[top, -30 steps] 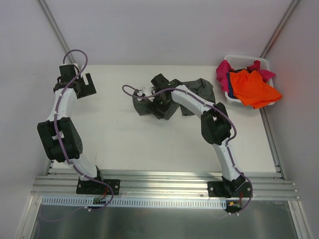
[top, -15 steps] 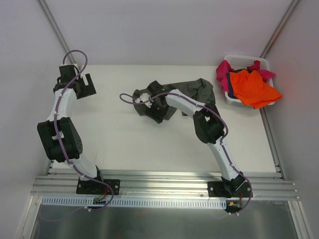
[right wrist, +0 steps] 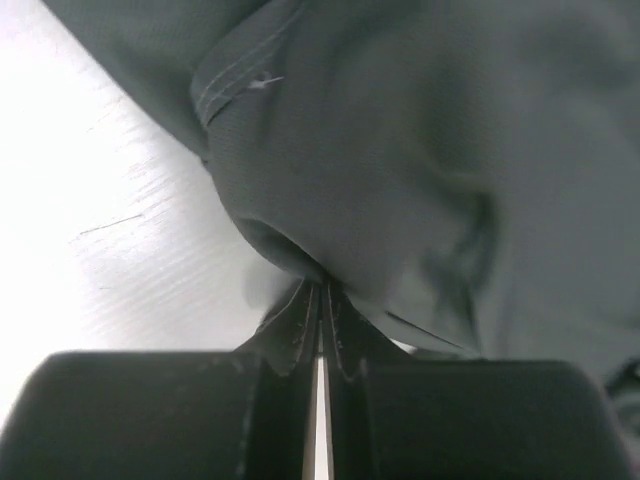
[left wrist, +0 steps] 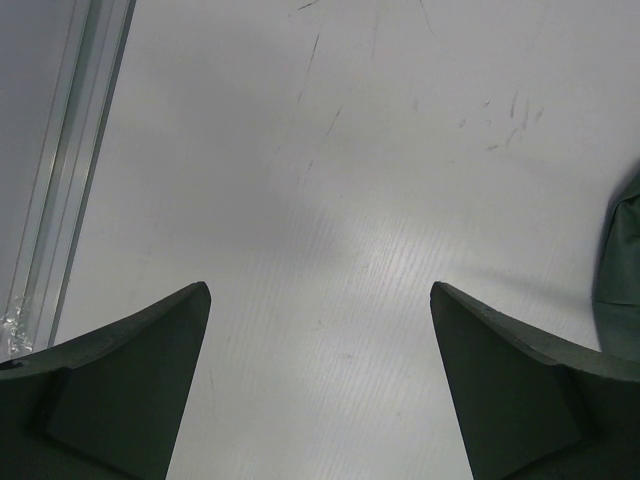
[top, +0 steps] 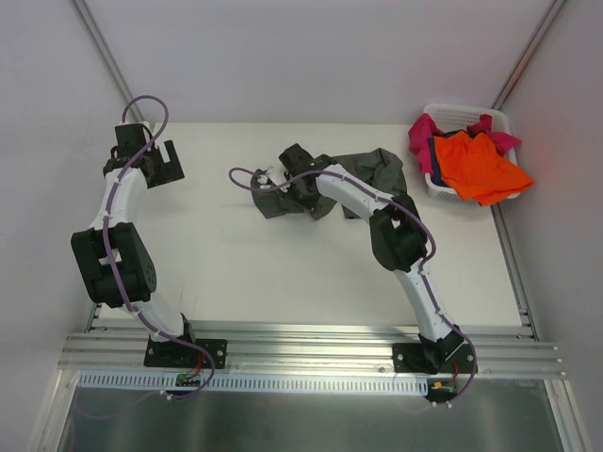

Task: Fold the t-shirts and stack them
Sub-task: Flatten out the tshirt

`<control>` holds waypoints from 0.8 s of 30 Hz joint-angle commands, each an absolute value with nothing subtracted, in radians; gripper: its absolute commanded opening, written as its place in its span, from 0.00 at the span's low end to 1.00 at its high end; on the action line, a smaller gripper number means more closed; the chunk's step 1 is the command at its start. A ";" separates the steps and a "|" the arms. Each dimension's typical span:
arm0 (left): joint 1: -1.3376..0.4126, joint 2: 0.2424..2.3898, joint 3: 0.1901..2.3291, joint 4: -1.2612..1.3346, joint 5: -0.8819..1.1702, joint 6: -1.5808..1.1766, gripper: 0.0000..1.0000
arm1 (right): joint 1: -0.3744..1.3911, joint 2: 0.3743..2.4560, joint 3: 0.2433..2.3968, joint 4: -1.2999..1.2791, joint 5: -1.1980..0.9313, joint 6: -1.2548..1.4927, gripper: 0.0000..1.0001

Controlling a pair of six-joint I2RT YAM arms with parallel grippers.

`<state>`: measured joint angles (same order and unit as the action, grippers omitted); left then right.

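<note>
A dark grey-olive t-shirt (top: 375, 169) lies crumpled at the back middle of the table. My right gripper (top: 300, 188) is at its left end and is shut on a pinched fold of that t-shirt (right wrist: 400, 150). In the right wrist view a plain fold of the cloth is at the tips of the shut jaws of the right gripper (right wrist: 320, 290). My left gripper (top: 165, 155) hangs open at the far left with nothing in it. In the left wrist view the left gripper (left wrist: 320, 300) has bare table between its fingers, and the t-shirt's edge (left wrist: 620, 260) shows at the right. Orange (top: 480, 165) and magenta-pink (top: 421, 137) t-shirts lie in the basket.
The white laundry basket (top: 452, 113) stands at the back right corner, with a dark blue cloth strip (top: 433, 162) hanging over its side. Metal rails run along the table's left (left wrist: 60, 180) and right edges (top: 513, 264). Grey walls close in the back and sides.
My right gripper has gone from open to shut, pinching the dark t-shirt's left end. It shifted a little over the cloth, which is more bunched. The left arm has not moved.
</note>
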<state>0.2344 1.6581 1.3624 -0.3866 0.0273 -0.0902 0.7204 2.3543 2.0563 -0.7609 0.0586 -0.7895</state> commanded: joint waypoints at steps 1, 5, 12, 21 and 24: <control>0.227 1.637 1.377 -0.384 0.051 -0.107 0.93 | 0.726 2.209 2.181 -0.749 0.092 -0.792 0.01; 0.227 1.652 1.390 -0.385 0.061 -0.117 0.93 | 0.736 2.200 2.371 -0.821 0.035 -0.755 0.01; 0.225 1.652 1.391 -0.385 0.069 -0.120 0.93 | 0.759 2.062 2.416 -0.750 -0.081 -0.663 0.01; 0.224 1.661 1.411 -0.385 0.075 -0.124 0.92 | 0.735 1.964 2.473 -0.502 -0.023 -0.702 0.01; 0.225 1.661 1.411 -0.385 0.074 -0.123 0.92 | 0.642 1.994 2.453 -0.463 -0.006 -0.742 0.00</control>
<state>0.2340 1.6642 1.3724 -0.3866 0.0521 -0.1135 0.7269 1.9980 2.4378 -0.5697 -0.0410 -0.7013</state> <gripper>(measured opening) 0.922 0.012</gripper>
